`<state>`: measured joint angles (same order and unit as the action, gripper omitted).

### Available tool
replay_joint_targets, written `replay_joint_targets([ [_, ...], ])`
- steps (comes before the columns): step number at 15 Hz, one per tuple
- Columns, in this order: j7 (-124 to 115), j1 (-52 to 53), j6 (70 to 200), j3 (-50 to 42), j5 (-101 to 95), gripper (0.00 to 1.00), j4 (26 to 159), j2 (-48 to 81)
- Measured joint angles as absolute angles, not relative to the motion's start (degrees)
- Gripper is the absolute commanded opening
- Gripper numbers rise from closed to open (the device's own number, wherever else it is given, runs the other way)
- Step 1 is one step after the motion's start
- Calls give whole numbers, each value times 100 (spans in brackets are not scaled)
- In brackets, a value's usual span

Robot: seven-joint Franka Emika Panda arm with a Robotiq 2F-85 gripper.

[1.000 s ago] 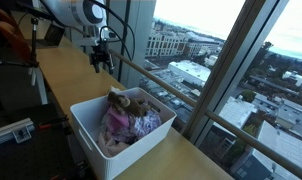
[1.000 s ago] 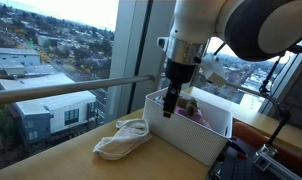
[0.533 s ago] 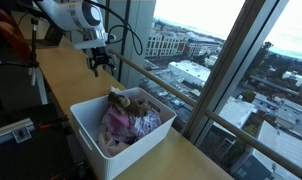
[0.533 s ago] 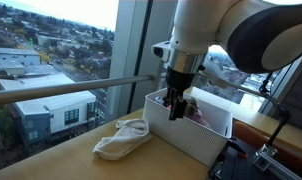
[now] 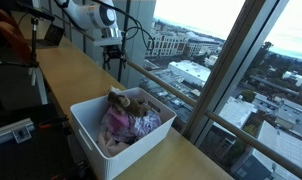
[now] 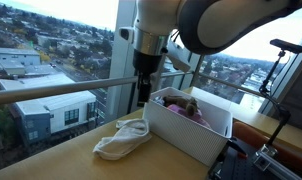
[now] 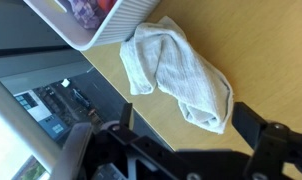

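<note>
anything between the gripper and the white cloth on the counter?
Nothing. In an exterior view the open gripper hangs above the white cloth with only air between them. The wrist view shows the cloth unobstructed.

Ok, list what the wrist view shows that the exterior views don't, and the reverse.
Wrist view only: the whole outline and folds of the white cloth, from above. Exterior views only: the arm and the full heap of plush toys in the white bin. Shared: bin, wooden counter, open tool, and in an exterior view the cloth.
</note>
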<state>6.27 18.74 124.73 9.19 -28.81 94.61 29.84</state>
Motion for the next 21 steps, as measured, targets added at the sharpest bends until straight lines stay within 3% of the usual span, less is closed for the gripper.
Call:
replay_joint_targets([
  [10,638,1943,11921,760,-2200,100,7360,5308],
  [21,1120,1273,11945,560,-1828,100,6742,6104],
])
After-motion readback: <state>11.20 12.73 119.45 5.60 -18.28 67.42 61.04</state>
